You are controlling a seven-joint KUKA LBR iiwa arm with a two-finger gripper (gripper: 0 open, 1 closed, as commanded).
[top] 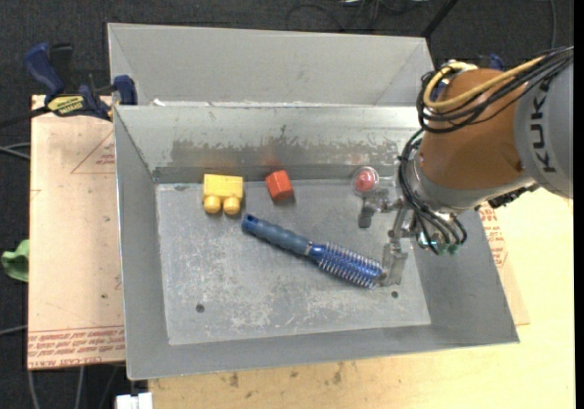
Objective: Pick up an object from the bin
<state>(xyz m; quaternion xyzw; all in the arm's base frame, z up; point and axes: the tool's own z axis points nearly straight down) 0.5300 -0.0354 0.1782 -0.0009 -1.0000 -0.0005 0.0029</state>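
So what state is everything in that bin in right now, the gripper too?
Gripper: open, low at the right of the bin, holding nothing.
Blue hairbrush: lying flat, bristle end beside the gripper, not held.
Yellow block: lying by the back wall, untouched.
Red block: lying right of it, apart.
Pink ball: resting by the back wall.

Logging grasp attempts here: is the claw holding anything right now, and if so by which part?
Nothing is held. The claw stands open just past the bristle end of the blue hairbrush, with nothing in its grip.
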